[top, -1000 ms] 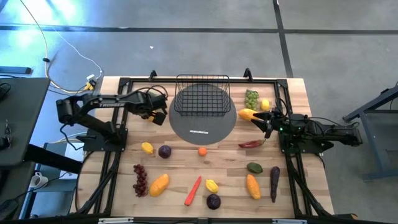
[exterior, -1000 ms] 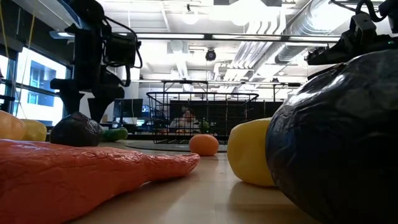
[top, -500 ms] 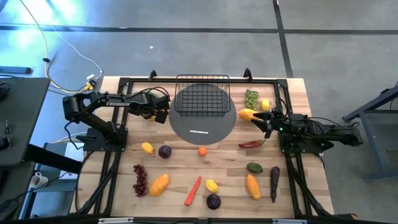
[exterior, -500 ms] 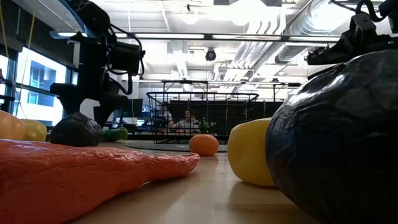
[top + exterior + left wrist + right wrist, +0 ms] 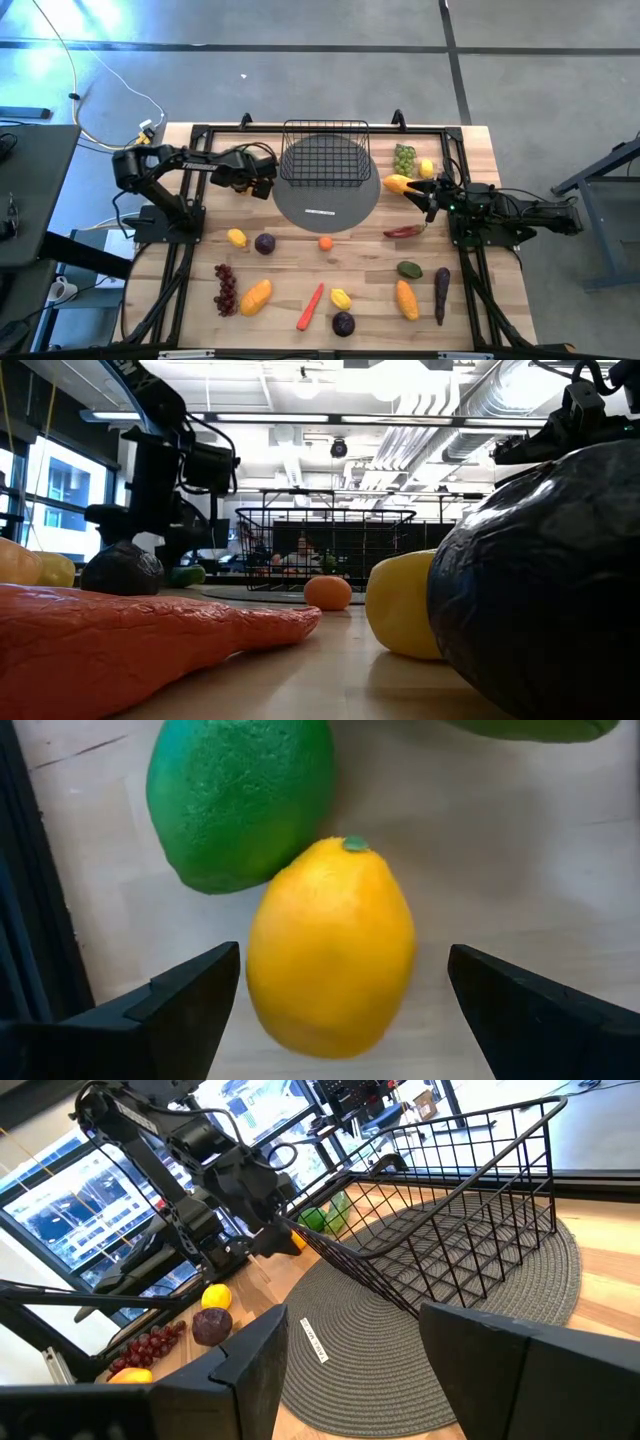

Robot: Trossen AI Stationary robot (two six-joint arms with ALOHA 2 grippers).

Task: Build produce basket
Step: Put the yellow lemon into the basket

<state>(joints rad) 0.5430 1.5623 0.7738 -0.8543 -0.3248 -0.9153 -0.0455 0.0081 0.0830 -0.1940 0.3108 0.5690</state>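
My left jaws (image 5: 330,995) hang spread wide around a lemon (image 5: 330,948), not yet closed. My right jaws (image 5: 350,1345) wait open at three o'clock. The basket (image 5: 324,152), at twelve o'clock, looks empty; most fruit lies across the counter (image 5: 480,150).

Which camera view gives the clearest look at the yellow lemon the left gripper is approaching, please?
The left wrist view: the lemon fills the frame between the open left gripper fingers, touching a green fruit. The high view hides it under the gripper; the right wrist view shows a sliver.
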